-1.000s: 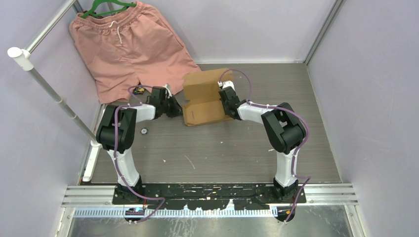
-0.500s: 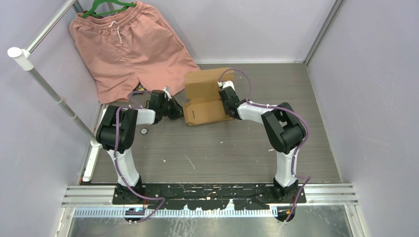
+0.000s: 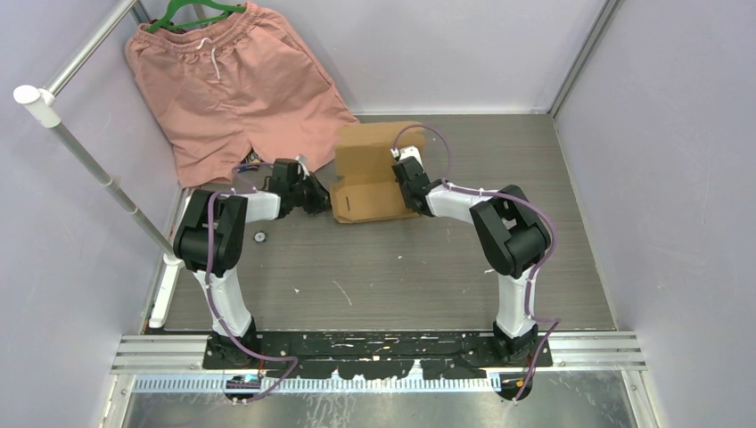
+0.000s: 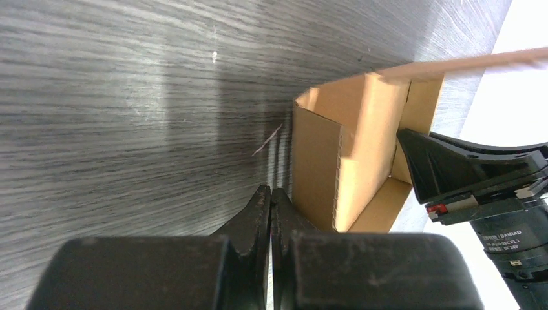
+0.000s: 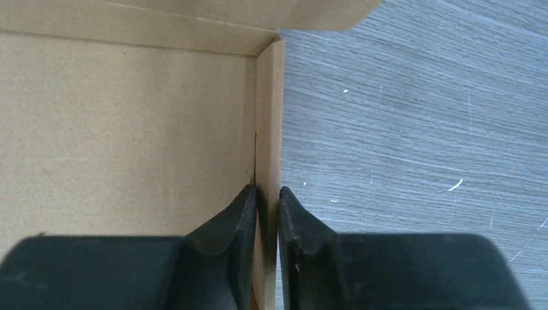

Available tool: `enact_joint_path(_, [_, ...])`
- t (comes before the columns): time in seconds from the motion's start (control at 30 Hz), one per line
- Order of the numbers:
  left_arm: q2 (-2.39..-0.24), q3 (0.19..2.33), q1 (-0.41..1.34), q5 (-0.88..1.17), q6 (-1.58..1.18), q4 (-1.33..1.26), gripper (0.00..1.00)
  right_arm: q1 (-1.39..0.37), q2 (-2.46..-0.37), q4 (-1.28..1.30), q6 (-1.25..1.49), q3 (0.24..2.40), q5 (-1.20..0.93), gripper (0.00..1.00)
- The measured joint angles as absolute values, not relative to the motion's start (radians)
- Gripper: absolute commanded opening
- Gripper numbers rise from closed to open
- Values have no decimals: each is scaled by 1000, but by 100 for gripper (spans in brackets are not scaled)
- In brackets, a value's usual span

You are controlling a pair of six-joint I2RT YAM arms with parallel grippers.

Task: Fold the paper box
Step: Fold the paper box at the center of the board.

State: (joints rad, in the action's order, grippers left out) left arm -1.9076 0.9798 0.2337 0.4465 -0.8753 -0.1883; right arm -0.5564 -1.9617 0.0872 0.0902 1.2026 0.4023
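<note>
Right gripper (image 5: 268, 194): jaws narrow, pinching the right side wall of the box (image 5: 129, 129), one finger inside and one outside.
Left gripper (image 4: 270, 194): fully closed and empty, tips low over the table (image 4: 129, 129), just beside the box's left wall.
Box position: far-centre of the table, between both grippers, near the hem of the shorts (image 3: 232, 80). Side walls are up, the rear panel is raised and the top is open.
Change: over the last second the left arm has barely moved, and the box has stayed in about the same place.
Meaning: probably the left tips are set to brace or push the left wall while the right holds. The lid is not yet closed.
</note>
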Motion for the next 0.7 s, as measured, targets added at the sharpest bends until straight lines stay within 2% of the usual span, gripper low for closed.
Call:
enact_joint_path(0.13, [-1908,1007,237,448,-860,-163,2,-560,-1962,94,89,1210,400,49])
enact_joint_path(0.3, [-1909,1010,239,450,-850,-150,2,-564,-1957,104,89,1216,406,58])
enact_joint_path(0.53, [-1923,1010,240,450,-828,-144,2,-569,-1932,157,107,1218,401,64])
enact_joint_path(0.7, [-1931,1010,241,450,-818,-138,1,-580,-1883,192,132,1210,388,62])
